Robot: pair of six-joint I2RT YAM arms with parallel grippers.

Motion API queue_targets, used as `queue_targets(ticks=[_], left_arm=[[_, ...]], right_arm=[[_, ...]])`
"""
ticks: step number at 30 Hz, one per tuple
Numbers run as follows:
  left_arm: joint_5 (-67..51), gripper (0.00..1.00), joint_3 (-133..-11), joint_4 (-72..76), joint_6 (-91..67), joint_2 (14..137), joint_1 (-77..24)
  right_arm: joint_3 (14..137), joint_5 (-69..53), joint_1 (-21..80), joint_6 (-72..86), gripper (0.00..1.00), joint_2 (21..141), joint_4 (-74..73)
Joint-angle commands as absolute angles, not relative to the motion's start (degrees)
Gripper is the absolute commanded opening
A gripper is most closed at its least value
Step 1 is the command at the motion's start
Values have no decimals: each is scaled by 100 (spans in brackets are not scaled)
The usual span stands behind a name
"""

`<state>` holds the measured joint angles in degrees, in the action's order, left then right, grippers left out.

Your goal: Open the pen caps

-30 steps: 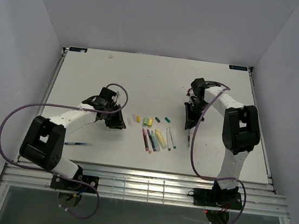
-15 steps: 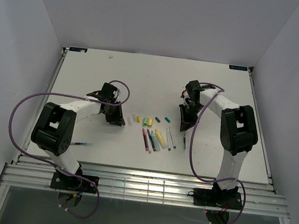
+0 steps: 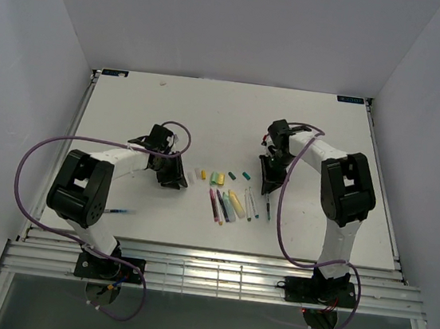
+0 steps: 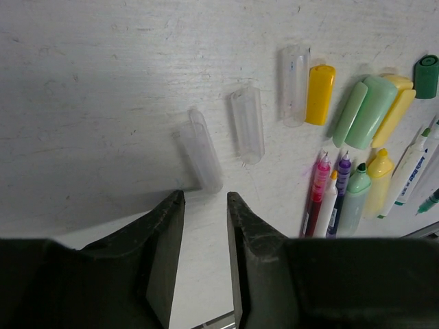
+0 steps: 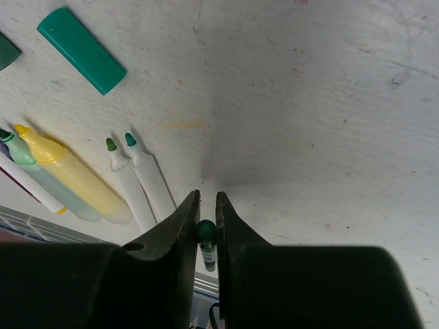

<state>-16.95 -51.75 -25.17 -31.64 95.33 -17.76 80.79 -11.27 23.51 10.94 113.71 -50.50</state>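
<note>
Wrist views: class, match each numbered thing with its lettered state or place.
Things:
1. left gripper
2. right gripper
3. yellow cap
4. teal cap

States or places:
A. shut on a pen
B. lying flat, touching nothing
C. open, nothing between its fingers
D. lying right beside a clear cap

Pairs: 1-C, 2-A, 3-D, 4-B

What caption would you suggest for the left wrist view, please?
Left gripper, jaws parted and empty, facing three clear caps beside uncapped pens.
</note>
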Motion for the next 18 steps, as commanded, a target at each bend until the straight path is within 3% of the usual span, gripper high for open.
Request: queue_targets(ticks=[1, 12, 18], left_arm=[[-1688, 43, -5291, -2557, -3216, 9536, -1767], [-1415, 50, -5274, -2935, -3357, 8860, -1758], [-1257, 51, -5194, -3304, -3690, 8018, -1767]], right_arm=[[8200, -1081, 2391, 1081, 12, 11470, -4983], [8165, -1169, 2417, 1037, 18, 11610, -4808], [8086, -1283, 2443, 1028, 33, 11602, -4667]])
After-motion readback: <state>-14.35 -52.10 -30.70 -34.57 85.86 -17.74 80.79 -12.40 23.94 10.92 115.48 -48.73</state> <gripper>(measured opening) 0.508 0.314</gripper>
